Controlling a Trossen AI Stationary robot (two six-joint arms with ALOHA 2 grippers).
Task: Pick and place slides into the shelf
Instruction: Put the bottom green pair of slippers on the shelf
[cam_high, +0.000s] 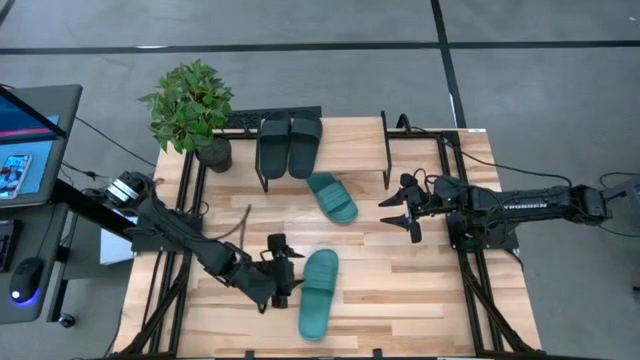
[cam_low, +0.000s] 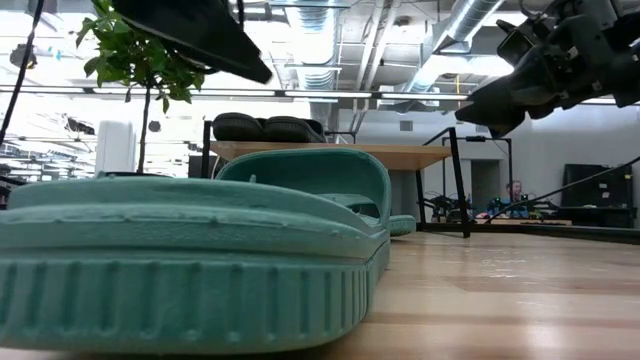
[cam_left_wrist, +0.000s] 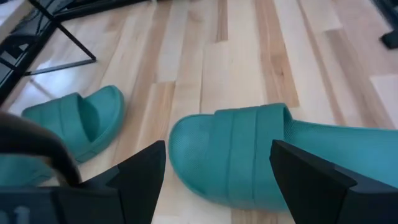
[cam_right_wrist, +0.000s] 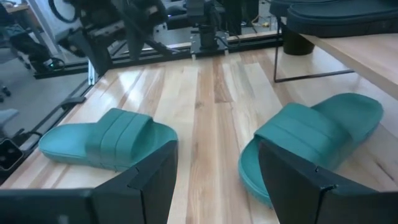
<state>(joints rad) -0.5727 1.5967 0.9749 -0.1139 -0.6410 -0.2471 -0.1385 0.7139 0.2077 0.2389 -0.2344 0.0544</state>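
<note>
Already half stocked: shelf (cam_high: 320, 152) at the counter's (cam_high: 420, 290) far edge, carrying two black slides (cam_high: 289, 143) side by side on its plank; one teal slide (cam_high: 331, 196) lying just in front of the shelf, a second teal slide (cam_high: 319, 292) farther out from it; left pincer (cam_high: 283, 272) spread wide beside that farther slide, apparently lined up for the pick; right pincer (cam_high: 403, 211) likewise agape, empty, off the shelf's right front. Next, probably: lowering, straddling the strap, closing.
</note>
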